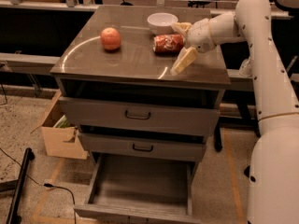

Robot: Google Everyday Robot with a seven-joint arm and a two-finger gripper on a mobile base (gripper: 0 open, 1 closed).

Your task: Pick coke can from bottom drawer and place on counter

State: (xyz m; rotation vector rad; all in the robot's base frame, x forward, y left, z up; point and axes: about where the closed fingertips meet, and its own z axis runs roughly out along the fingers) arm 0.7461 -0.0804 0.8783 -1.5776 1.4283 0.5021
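The coke can [168, 43] lies on its side on the counter [126, 62], right of centre, just in front of a white bowl. My gripper [182, 44] sits at the can's right end with its jaws spread wide, one finger [183, 59] lying in front of the can and the other behind it by the bowl; the gripper is open and neither finger presses the can. The bottom drawer [140, 185] is pulled out below, and its grey floor is bare.
An orange-red apple [110, 38] rests on the counter's left half. The white bowl [162, 21] stands behind the can. The two upper drawers are closed. A cardboard box [60, 134] sits on the floor left of the cabinet, and cables lie nearby.
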